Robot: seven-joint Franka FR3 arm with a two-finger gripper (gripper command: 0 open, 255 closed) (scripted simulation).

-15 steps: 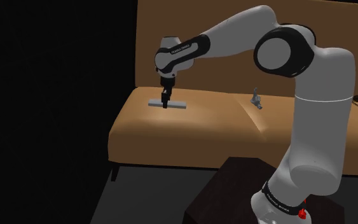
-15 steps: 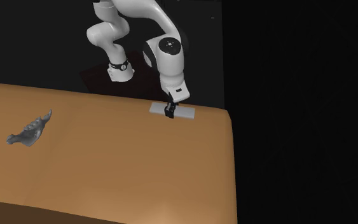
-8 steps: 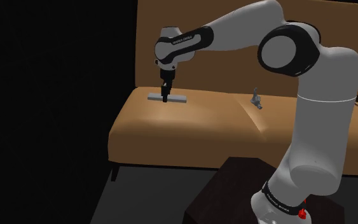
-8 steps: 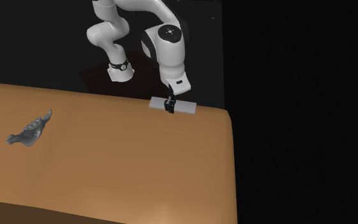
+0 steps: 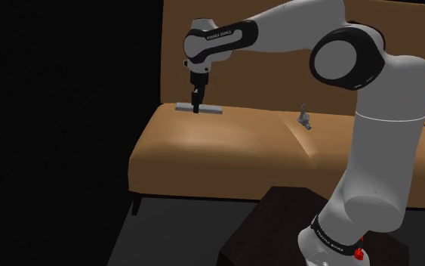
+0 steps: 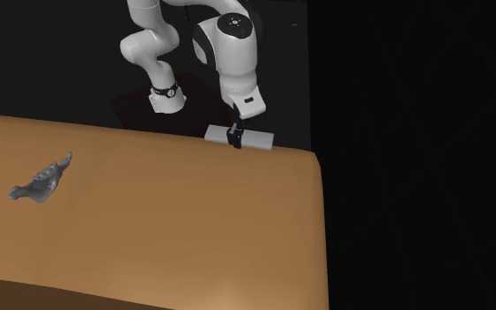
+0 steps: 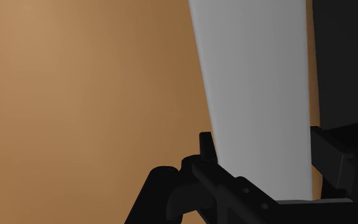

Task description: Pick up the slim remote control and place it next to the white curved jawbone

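Shoulder view is showing the gripper (image 5: 196, 108) carrying the slim grey remote control (image 5: 212, 110) upward. A second ago it was lying on the tan sofa seat (image 5: 203, 147), and now it is hanging level above the cushion's left end, near the front edge. The black fingers (image 7: 206, 149) are clamping the remote across its middle. The pick is looking done and the carry is beginning. The pale curved jawbone (image 6: 41, 183) is sitting well apart on the seat, toward the second exterior view's left.

a brown couch (image 5: 203, 143) holds one small grey jawbone (image 6: 40, 181), at nine o'clock in the second exterior view.
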